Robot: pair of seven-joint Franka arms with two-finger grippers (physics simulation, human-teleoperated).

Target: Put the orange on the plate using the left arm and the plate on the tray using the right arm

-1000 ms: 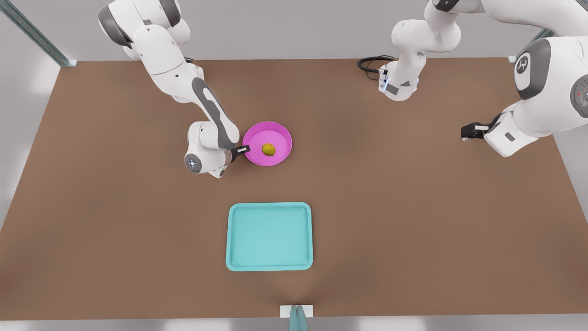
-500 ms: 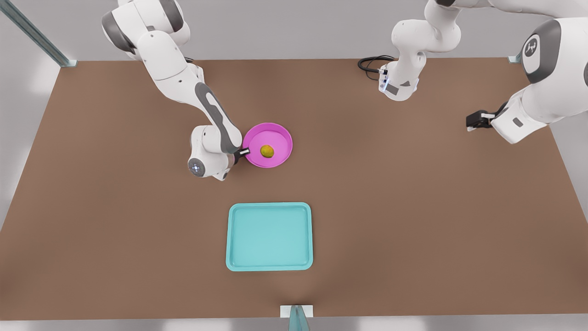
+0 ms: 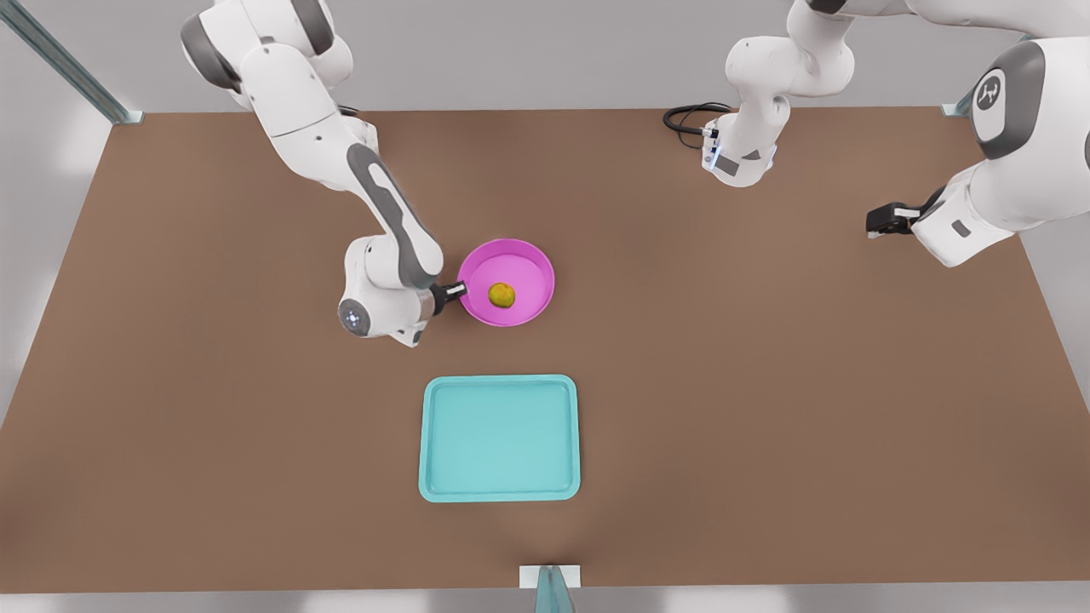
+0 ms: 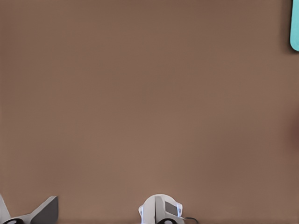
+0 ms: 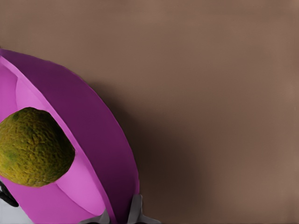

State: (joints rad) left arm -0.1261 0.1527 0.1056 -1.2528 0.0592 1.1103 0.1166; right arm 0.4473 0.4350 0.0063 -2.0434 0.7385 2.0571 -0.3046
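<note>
Right fingers [image 3: 453, 295], mid-left of the front view, are clamped on the near-left rim of the plate [image 3: 519, 266]. The right wrist view confirms it: plate [image 5: 88, 140] wall sits between my two light fingertips [image 5: 135, 212] at the lower edge of that frame. The orange [image 3: 501, 295] lies inside the plate, about centre; it is close up in the right wrist view [image 5: 32, 147].

Change against the earlier frames: plate and orange sit lower and slightly further to the front view's right than half a second ago, nearer the tray [image 3: 499, 489], and the plate looks a little larger. My right wrist has shifted with it. The tray is unchanged, low centre on the counter [image 3: 766, 383], well apart from the plate.

Left fingers [image 3: 881, 221], upper right of the front view, hold nothing, and this arm waits over bare counter. It sits almost where it was half a second ago. Whether these fingers are parted or closed, I cannot tell.

Hard to make out: whether the plate is clear of the counter or touching it. The left wrist view shows bare counter [image 4: 140, 102], a cut-off corner of the tray [image 4: 295, 25] at the upper right, and an arm base at the lower edge.
</note>
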